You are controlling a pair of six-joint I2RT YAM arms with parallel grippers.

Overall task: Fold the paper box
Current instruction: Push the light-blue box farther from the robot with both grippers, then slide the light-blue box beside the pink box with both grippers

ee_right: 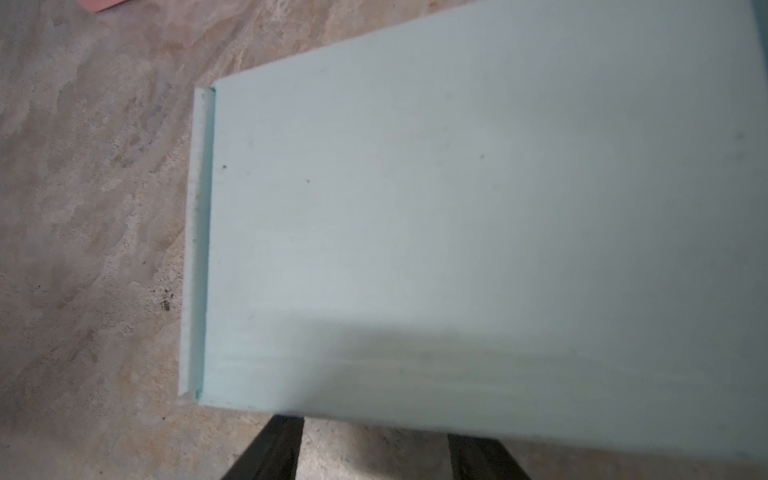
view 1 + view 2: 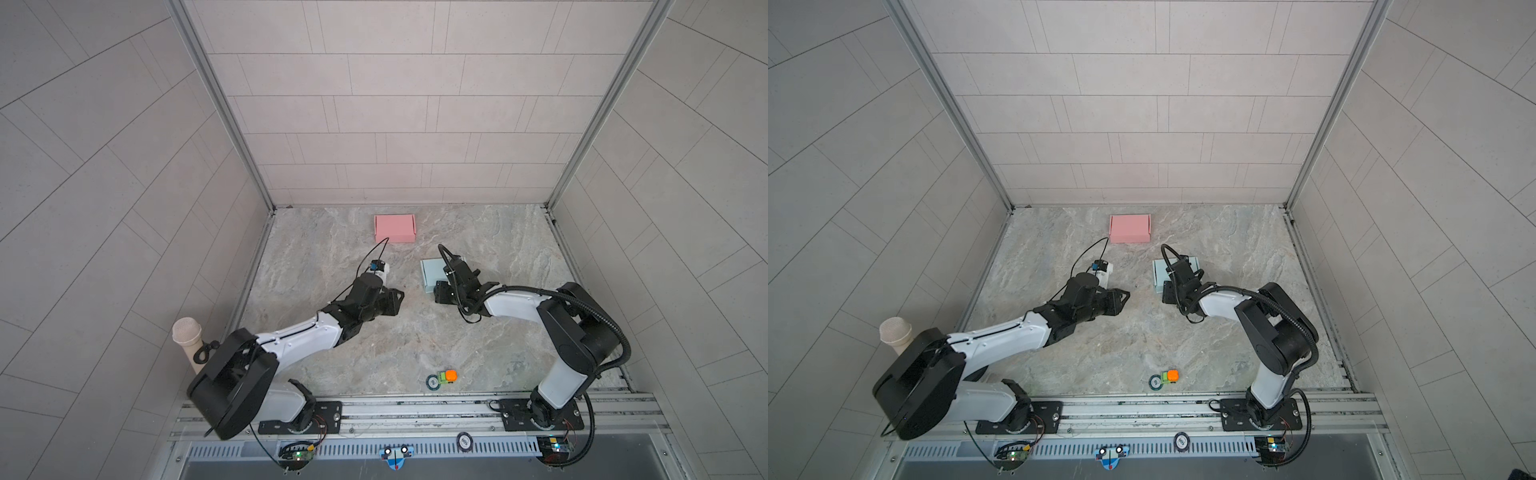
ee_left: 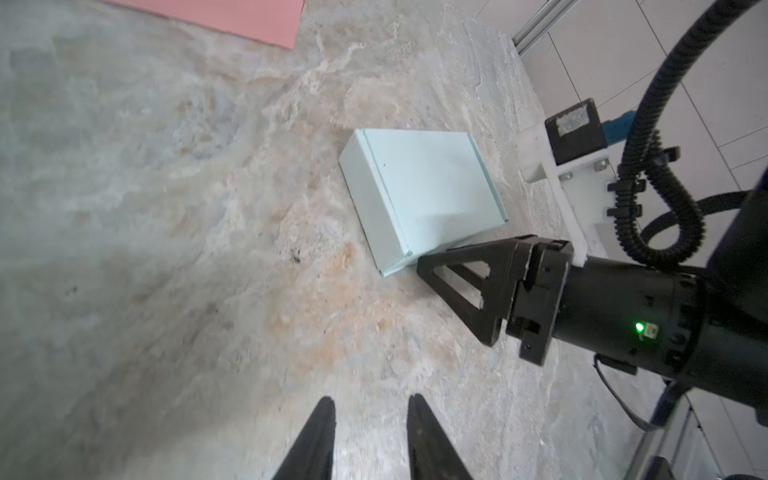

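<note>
The paper box [image 2: 431, 272] [image 2: 1160, 270] is pale mint and lies folded shut on the marble table, right of centre. In the left wrist view the paper box [image 3: 428, 187] shows a flat lid and one side wall. My right gripper [image 2: 439, 291] [image 2: 1168, 293] [image 3: 432, 270] sits low at the box's near end. Seen from the right wrist, the right gripper [image 1: 374, 428] has its fingers apart with bare table between them, tips hidden behind the box's [image 1: 457, 228] edge. My left gripper [image 2: 401, 297] [image 2: 1126, 296] [image 3: 371, 399] hovers left of the box, narrowly open and empty.
A pink folded box [image 2: 395, 227] [image 2: 1129, 227] lies near the back wall. A small orange and green block [image 2: 448, 376] and a round disc [image 2: 433, 381] rest by the front rail. A beige microphone-like post [image 2: 188, 332] stands at the left edge.
</note>
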